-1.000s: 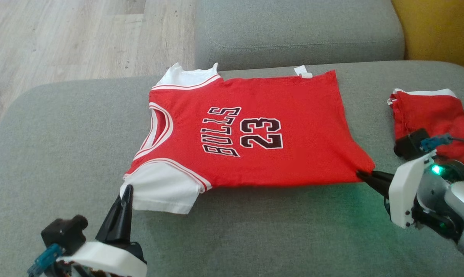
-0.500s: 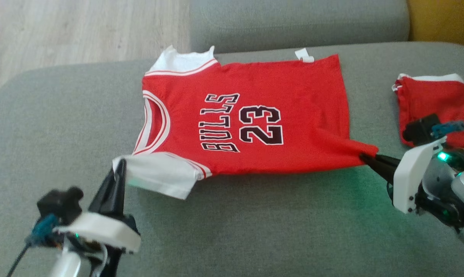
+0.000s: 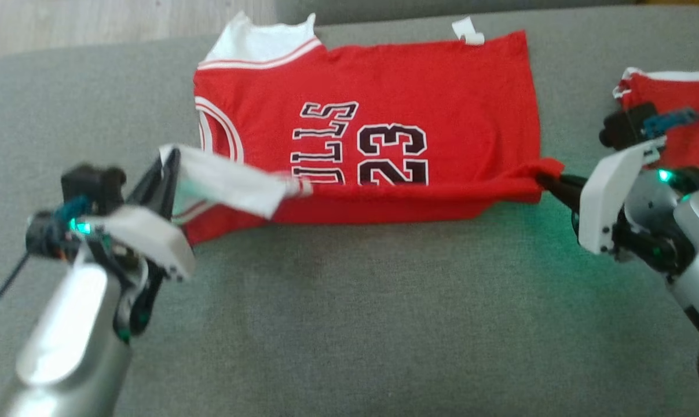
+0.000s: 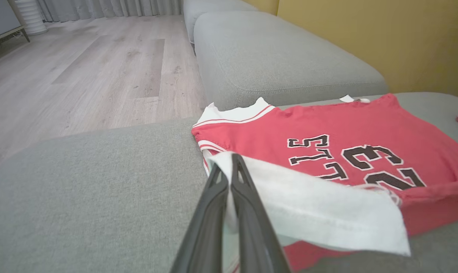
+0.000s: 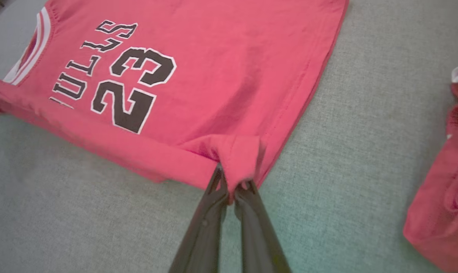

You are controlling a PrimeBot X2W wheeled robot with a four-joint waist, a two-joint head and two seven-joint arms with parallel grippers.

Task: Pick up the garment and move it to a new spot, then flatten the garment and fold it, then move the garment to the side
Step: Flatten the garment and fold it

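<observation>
Red Bulls jersey (image 3: 418,75) lies on the grey sofa cushion (image 3: 349,324); left gripper (image 3: 171,161) pinches its lifted white sleeve (image 3: 227,182), right gripper (image 3: 542,180) clamps its hem corner (image 3: 551,167); another red garment (image 3: 682,95) lies just beyond the right arm

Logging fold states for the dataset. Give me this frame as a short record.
surface: grey sofa cushion
garment: red jersey, print up
left tool: shut on white sleeve, lifted
right tool: shut on hem corner
fold: near edge raised over lettering, not laid down
other: second red garment, robot's right
</observation>
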